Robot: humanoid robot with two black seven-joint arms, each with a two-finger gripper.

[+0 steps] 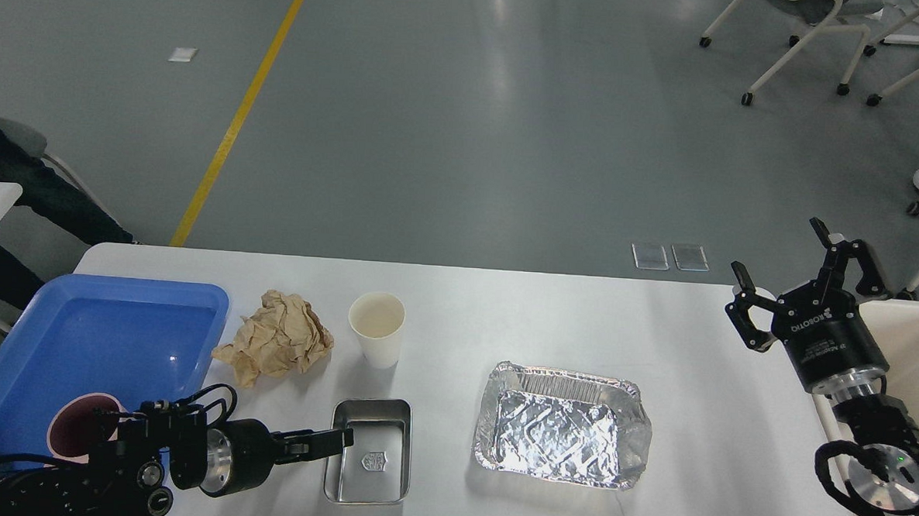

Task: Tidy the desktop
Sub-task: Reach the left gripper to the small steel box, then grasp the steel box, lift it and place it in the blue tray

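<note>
On the smooth white desktop [457, 304], seemingly glare.

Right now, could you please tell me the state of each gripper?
Left gripper: at the left rim of the small steel tray; open or shut cannot be told.
Right gripper: open, empty, raised beside the desktop.

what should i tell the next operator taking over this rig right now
Left gripper: low at the steel tin's left rim, holding nothing; open or shut unclear.
Right gripper: open, empty, raised over the desktop's right edge by the cream bin.
Done: pink cup sits in the blue tray.
Left on the desktop: crumpled paper, paper cup, steel tin, foil tray.
</note>
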